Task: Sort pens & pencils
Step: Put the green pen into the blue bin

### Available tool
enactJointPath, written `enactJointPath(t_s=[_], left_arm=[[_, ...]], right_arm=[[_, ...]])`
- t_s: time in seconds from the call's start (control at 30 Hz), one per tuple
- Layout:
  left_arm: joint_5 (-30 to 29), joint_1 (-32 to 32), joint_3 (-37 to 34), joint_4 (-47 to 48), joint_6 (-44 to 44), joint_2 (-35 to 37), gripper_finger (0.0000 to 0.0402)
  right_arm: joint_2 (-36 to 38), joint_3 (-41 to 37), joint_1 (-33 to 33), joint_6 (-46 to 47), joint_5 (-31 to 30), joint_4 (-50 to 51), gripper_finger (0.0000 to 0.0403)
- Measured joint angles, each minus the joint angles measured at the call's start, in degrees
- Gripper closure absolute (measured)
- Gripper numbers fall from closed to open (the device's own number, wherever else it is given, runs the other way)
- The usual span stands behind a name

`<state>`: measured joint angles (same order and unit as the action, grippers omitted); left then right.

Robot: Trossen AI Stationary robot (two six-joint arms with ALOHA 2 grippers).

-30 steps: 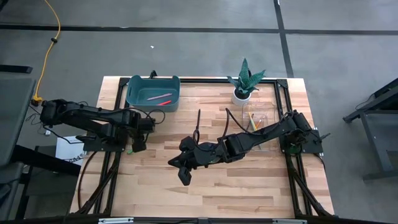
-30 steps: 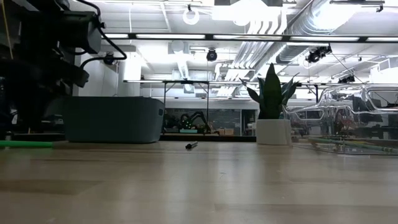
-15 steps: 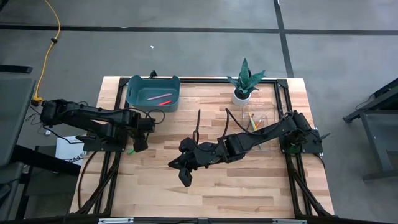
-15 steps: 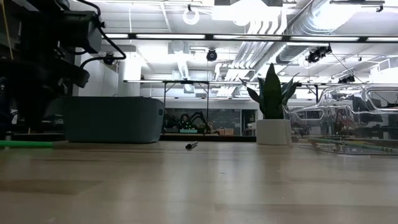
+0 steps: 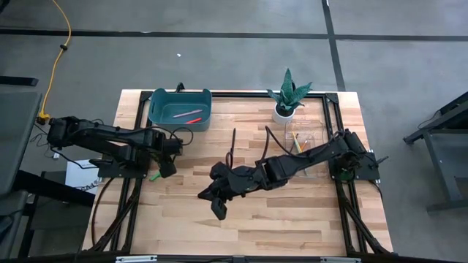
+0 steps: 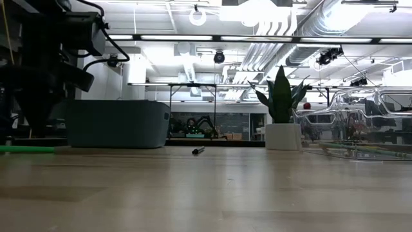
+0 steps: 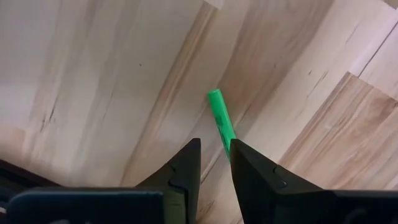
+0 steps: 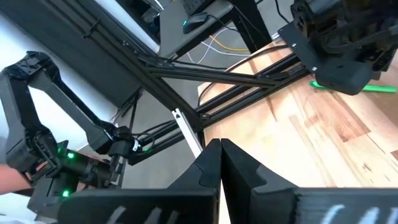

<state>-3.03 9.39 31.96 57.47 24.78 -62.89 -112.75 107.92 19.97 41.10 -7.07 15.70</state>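
Observation:
A bright green pen (image 7: 219, 115) lies flat on the wood near the table's left edge (image 5: 155, 176). My left gripper (image 7: 214, 149) points straight down over the pen's near end, fingers a little apart; one fingertip hides that end. My right gripper (image 5: 218, 210) hangs shut and empty over the table's middle. A pink pen (image 5: 180, 114) and a red-orange pen (image 5: 193, 119) lie in the teal bin (image 5: 157, 117) at the far left. Slim pencils (image 5: 295, 141) lie in the clear tray (image 5: 313, 136) on the right. A black pen (image 6: 197, 151) lies on the table. My left gripper comes from above with its fingers pointing down at the green pen. One fingertip (image 7: 239, 155) covers the pen's near end (image 7: 229, 140). I cannot tell whether it touches. The pen lies flat on the table.
A potted plant (image 5: 287, 93) stands at the far edge, right of the bin. Black frame rails (image 5: 330, 117) border the table's right side. Bare wood lies along the near edge in front of both arms.
My left gripper has rolled a little about its downward axis while staying over the green pen, so more of the pen shows beside it in the high view. The pen has stayed where it was on the table.

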Motion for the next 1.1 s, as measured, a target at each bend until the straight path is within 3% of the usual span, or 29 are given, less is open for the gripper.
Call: enactJointPath(t_s=[1.1], left_arm=[[4.0, 0.0, -3.0, -4.1, 2.7, -7.2, 0.0328]], right_arm=[[0.0, 0.0, -1.4, -2.3, 4.0, 2.8, 0.0401]])
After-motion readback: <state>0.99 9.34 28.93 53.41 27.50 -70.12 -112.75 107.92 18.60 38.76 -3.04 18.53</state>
